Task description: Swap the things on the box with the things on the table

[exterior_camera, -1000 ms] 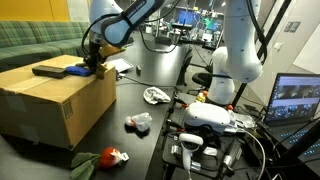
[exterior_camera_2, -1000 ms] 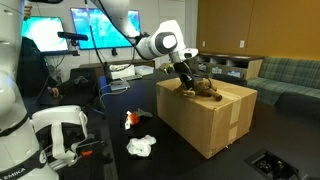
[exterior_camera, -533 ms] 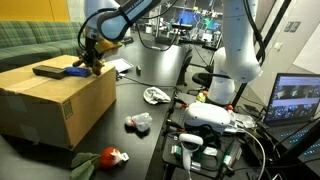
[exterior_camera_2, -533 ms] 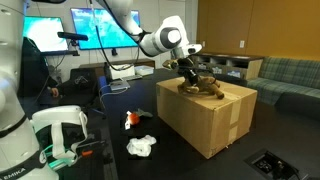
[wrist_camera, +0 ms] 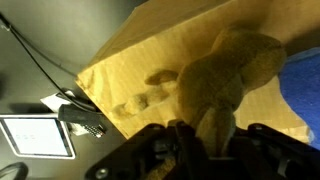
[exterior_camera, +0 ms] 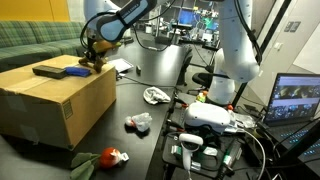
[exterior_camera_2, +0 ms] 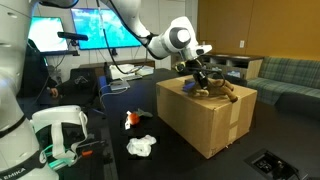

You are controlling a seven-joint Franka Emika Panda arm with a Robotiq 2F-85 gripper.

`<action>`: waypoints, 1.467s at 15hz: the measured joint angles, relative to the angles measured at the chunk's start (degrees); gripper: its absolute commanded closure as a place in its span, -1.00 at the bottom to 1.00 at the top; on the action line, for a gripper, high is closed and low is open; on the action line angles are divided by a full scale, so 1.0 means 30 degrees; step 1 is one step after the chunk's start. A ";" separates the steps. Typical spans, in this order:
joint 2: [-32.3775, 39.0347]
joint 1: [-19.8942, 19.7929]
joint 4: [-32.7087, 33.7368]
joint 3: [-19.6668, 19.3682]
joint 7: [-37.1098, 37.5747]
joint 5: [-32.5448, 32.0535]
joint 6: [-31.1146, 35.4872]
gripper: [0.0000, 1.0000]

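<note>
Hand (exterior_camera_2: 199, 76) is clamped on the tan plush toy (exterior_camera_2: 214, 88) over the box (exterior_camera_2: 205, 125) (blue pad (wrist_camera: 305, 90) beside it). We read this as the release step. Next we open and leave the toy on the box top.

Both exterior views stand well back, facing across the desk (exterior_camera: 150, 110) from opposite sides: the box (exterior_camera: 55, 95) lies left in an exterior view, the box (exterior_camera_2: 205, 115) right in an exterior view. The wrist view looks closely past the pincer (wrist_camera: 215, 140) onto a plush toy (wrist_camera: 225, 75) and the box top.

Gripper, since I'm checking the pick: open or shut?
Shut: the gripper pinches the brown plush toy in the wrist view.
</note>
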 measured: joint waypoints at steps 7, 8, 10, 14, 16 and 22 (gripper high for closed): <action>0.1058 -0.0136 0.1216 0.0015 0.0499 -0.0003 -0.0838 -0.47; 0.1050 -0.0134 0.1310 0.0016 0.0589 -0.0014 -0.0877 -0.59; 0.0962 -0.0102 0.1474 0.0015 0.0897 -0.0189 -0.0900 -0.90; 0.0167 0.0109 0.1493 0.0116 0.1436 -0.0751 -0.0911 -1.00; -0.0380 0.0190 0.1402 0.0392 0.1459 -0.0908 -0.0912 -1.00; -0.1470 0.0164 0.0576 0.2076 0.0818 -0.0770 -0.0816 -1.00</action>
